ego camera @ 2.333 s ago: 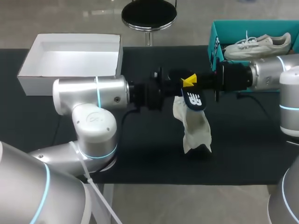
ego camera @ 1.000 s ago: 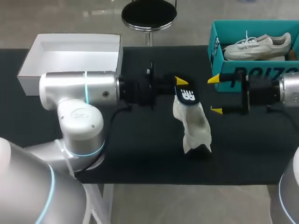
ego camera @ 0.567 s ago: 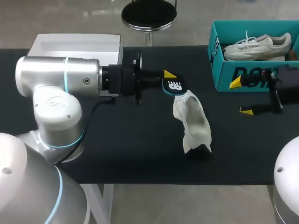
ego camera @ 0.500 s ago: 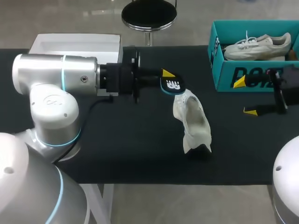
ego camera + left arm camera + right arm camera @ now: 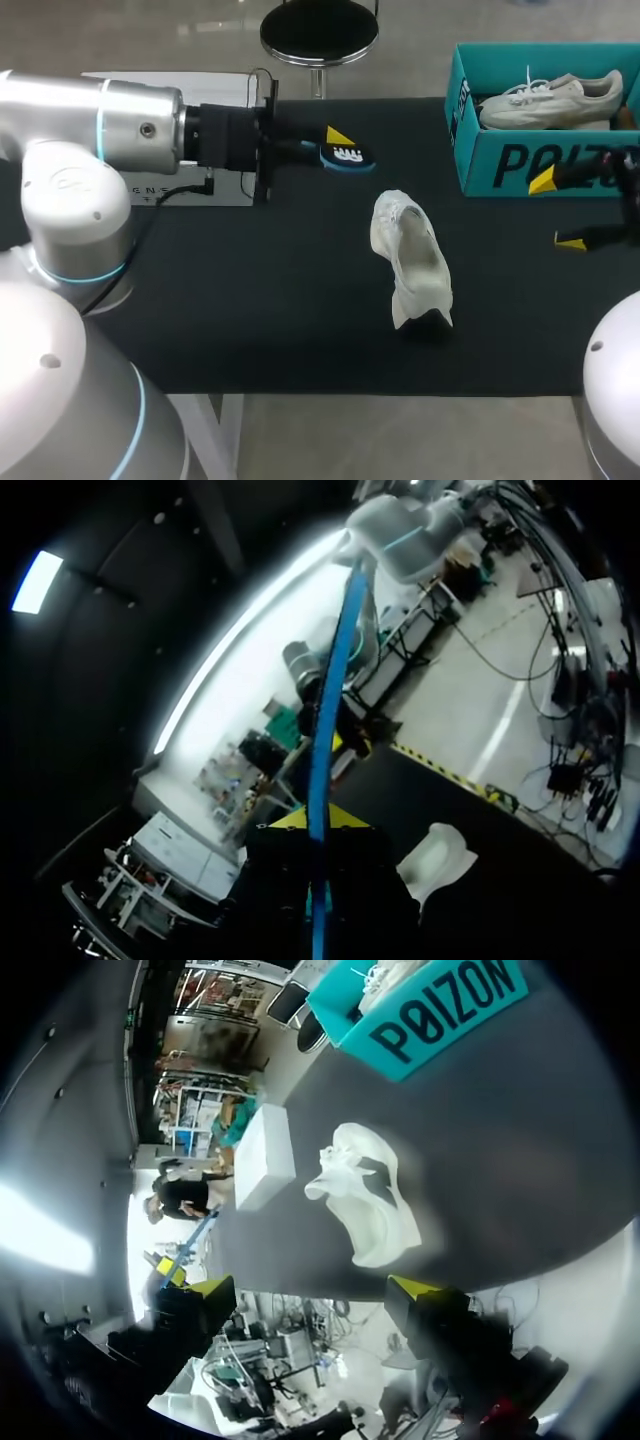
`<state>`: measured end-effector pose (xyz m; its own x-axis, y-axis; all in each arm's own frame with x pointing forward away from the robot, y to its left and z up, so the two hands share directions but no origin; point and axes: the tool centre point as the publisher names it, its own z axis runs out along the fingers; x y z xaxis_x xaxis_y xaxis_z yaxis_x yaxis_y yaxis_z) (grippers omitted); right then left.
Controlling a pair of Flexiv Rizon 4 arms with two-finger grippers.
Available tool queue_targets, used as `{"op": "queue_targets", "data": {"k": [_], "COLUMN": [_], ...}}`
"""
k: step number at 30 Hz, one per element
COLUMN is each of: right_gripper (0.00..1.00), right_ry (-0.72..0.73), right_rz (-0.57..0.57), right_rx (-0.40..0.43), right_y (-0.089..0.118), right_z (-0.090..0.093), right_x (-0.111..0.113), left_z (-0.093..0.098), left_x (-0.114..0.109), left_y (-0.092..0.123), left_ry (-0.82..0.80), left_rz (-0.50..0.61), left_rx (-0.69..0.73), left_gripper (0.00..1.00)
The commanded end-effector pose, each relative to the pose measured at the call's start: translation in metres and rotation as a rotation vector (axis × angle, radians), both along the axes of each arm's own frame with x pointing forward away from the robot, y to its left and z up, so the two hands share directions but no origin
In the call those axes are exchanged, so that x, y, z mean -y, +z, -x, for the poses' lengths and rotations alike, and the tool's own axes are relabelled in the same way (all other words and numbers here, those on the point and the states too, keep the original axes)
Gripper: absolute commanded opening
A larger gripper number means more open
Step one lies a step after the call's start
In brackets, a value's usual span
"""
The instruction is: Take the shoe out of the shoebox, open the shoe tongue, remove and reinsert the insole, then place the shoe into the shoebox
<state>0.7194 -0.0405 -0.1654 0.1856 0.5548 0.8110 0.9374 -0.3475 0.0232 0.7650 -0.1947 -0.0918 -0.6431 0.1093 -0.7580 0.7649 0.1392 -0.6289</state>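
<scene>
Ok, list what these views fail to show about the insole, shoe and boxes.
Head view: left arm covers most of the white box; its inside is hidden.
Head view: insole hides the lower finger of the left gripper.
Left wrist view: insole is edge-on; its faces cannot be seen.
Head view: toe interior of the shoe is hidden by its upper.
Head view: body of the right gripper is cut off by the edge.

A robotics lab: left arm (image 5: 120,125) and right arm (image 5: 615,400) at a black table (image 5: 250,300).
</scene>
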Motion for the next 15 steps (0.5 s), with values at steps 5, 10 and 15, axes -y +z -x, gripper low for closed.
{"op": "queue_targets", "data": {"k": [5, 10, 15], "right_gripper": [1.0, 1.0, 1.0], "right_ry": [0.15, 0.289, 0.386], "right_rz": [0.226, 0.303, 0.354], "right_rx": [0.167, 0.259, 0.302], "right_y": [0.036, 0.054, 0.066], "right_z": [0.036, 0.046, 0.042], "right_x": [0.037, 0.05, 0.054], "left_z": [0.006, 0.008, 0.01], "left_x": [-0.019, -0.02, -0.018], "left_y": [0.012, 0.018, 0.023], "left_ry": [-0.032, -0.044, -0.079], "left_rz": [-0.04, -0.044, -0.041], "left_rx": [-0.023, -0.037, -0.061], "left_gripper": [0.0, 0.0, 0.0]}}
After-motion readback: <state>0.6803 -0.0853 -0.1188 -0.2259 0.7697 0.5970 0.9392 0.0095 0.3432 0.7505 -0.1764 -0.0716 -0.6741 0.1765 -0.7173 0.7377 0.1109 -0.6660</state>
